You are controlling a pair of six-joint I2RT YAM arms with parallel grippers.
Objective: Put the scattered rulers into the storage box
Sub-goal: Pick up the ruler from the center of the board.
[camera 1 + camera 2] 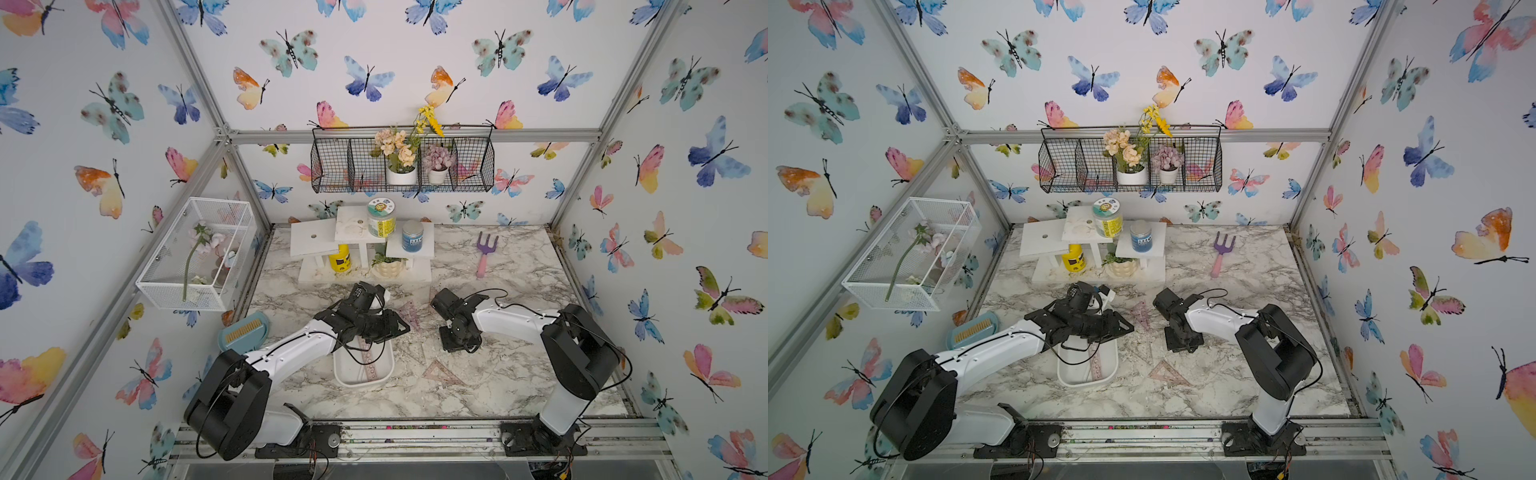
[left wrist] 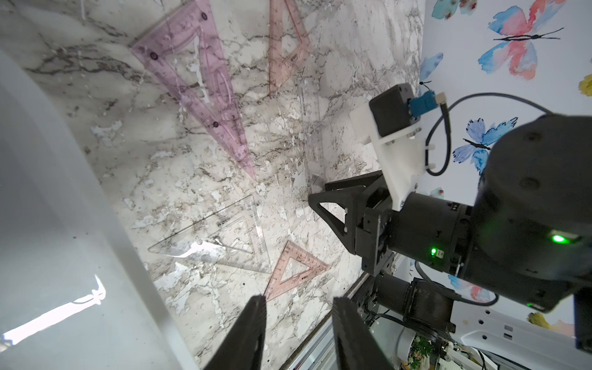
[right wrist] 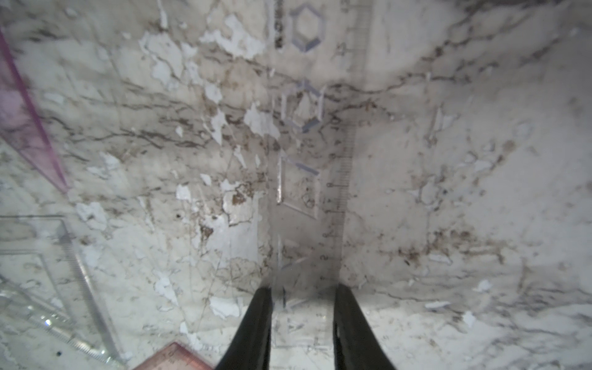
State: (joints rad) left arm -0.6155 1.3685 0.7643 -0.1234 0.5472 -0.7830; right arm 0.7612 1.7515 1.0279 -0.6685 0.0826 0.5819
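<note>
Storage box point(image 1: 348, 372): shallow white tray with rounded corners and a raised rim, left of centre toward the table's point(image 1: 511, 374) near edge. One pink straight ruler point(image 1: 368, 360) lies in it lengthwise near the middle; it is see-through, with round cut-outs.

Left gripper point(image 2: 298, 312) hangs over the box's far end, fingers apart, nothing between them.

Flat on the marble just right of the box:
- purple set square point(image 2: 192, 80), dark dots along its scale
- long pink set square point(image 2: 285, 48)
- clear set square point(image 2: 221, 238)
- small pink set square point(image 2: 296, 269)

Right gripper point(image 3: 302, 298), mid-table, points down. Its fingers flank the end of a clear straight ruler point(image 3: 307, 198), close against its long edges. Whether they actually pinch it, I cannot tell.
</note>
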